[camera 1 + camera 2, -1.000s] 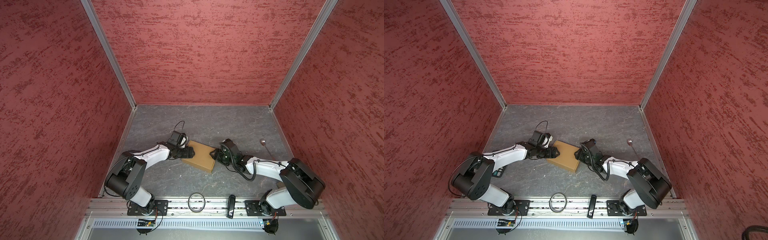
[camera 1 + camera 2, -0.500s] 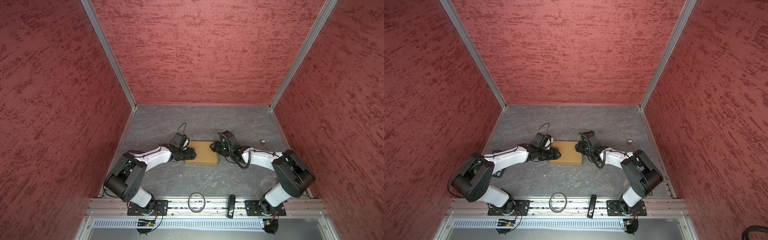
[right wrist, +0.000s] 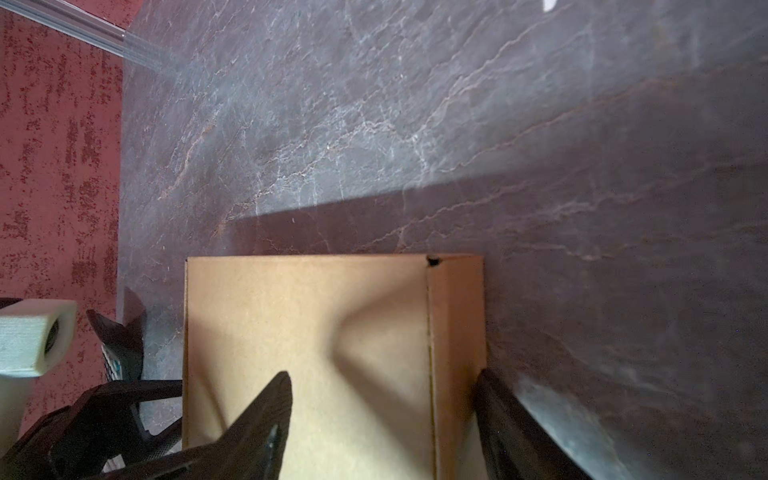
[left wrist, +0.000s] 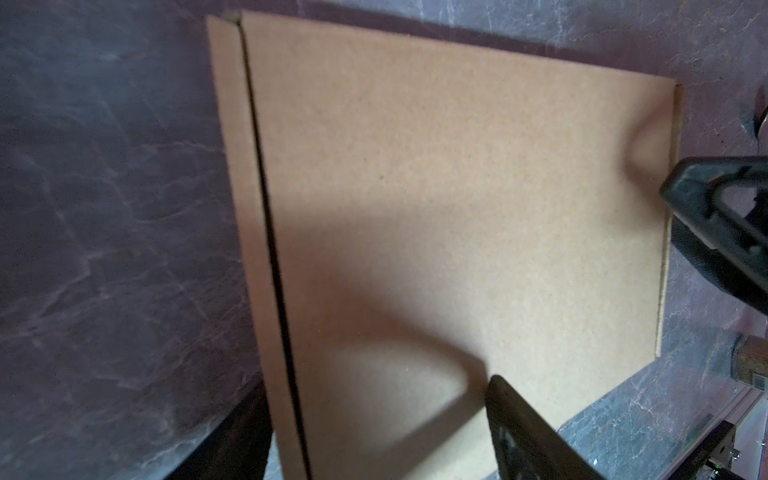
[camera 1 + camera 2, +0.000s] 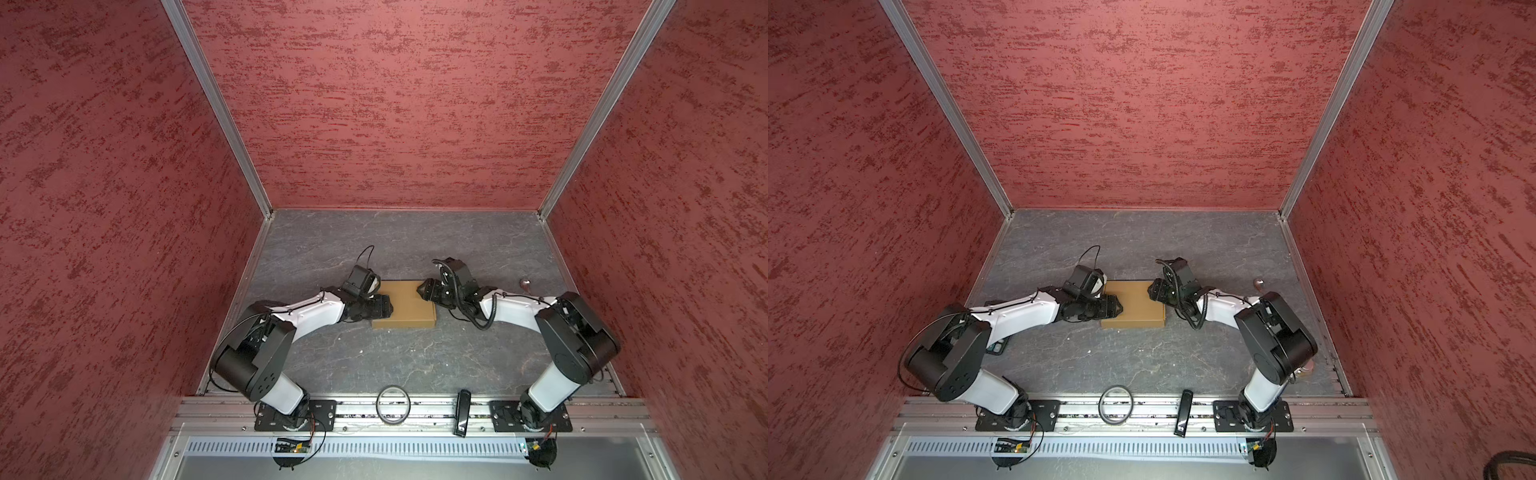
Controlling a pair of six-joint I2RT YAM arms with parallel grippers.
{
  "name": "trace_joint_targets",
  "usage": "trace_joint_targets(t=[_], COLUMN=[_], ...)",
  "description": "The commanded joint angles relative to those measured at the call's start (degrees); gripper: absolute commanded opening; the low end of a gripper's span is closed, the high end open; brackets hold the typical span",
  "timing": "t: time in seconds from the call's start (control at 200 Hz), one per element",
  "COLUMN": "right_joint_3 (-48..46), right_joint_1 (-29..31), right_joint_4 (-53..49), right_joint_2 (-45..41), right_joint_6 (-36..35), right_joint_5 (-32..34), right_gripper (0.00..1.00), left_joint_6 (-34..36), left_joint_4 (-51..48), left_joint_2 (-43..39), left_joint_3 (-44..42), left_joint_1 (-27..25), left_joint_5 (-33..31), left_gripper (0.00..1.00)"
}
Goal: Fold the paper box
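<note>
One box (image 5: pixel 405 303) lies flat and shut in the middle of the table (image 5: pixel 374 365), between the two arms. In both top views it sits square to the rail (image 5: pixel 432 415). Its lid (image 4: pixel 457 187) is down, with a dark seam where it meets a side wall (image 4: pixel 232 166), so the folding looks all but finished.

Two grippers work it from opposite sides. The left gripper (image 5: pixel 387 307) comes in at the box's left edge near the front corner. Its fingers (image 4: pixel 523 436) stand apart, one over the lid and one beyond the wall. The right gripper (image 5: pixel 420 287) meets the far right corner, its fingers (image 3: pixel 262 415) also apart, one above the lid and one just beside a wall. Whether any finger presses the cardboard cannot be told.

The pairing probably serves to pin the box from both ends and keep the lid seated while it is squared up. Off the work, one ring (image 5: pixel 393 405) and one black bar (image 5: pixel 462 413) rest on the rail, well apart from the box.
</note>
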Motion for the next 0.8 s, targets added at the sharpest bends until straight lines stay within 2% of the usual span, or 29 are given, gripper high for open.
trace_joint_targets(t=[0.0,0.19,0.461,0.792], right_joint_3=[0.51,-0.35,-2.22,-3.05], right_joint_1=[-0.04,-0.11,-0.09,-0.12], right_joint_4=[-0.14,-0.73,-1.91,-5.71], right_joint_2=[-1.48,-3.02,-5.70,-12.31], right_joint_6=[-0.51,-0.52,-0.31,-6.51], right_joint_5=[0.07,0.70,2.43,8.34], right_gripper=[0.73,0.78,0.80,0.86], left_joint_6=[-0.13,0.67,1.77,5.95], left_joint_4=[1.34,-0.25,-1.16,-4.38], left_joint_2=[0.05,-1.55,-3.99,-11.10], left_joint_3=[1.21,1.29,1.64,3.33], left_joint_1=[-0.47,-0.50,-0.20,2.36], left_joint_5=[-0.87,-2.95,-5.66,-10.97], left_gripper=[0.81,0.86,0.90,0.96])
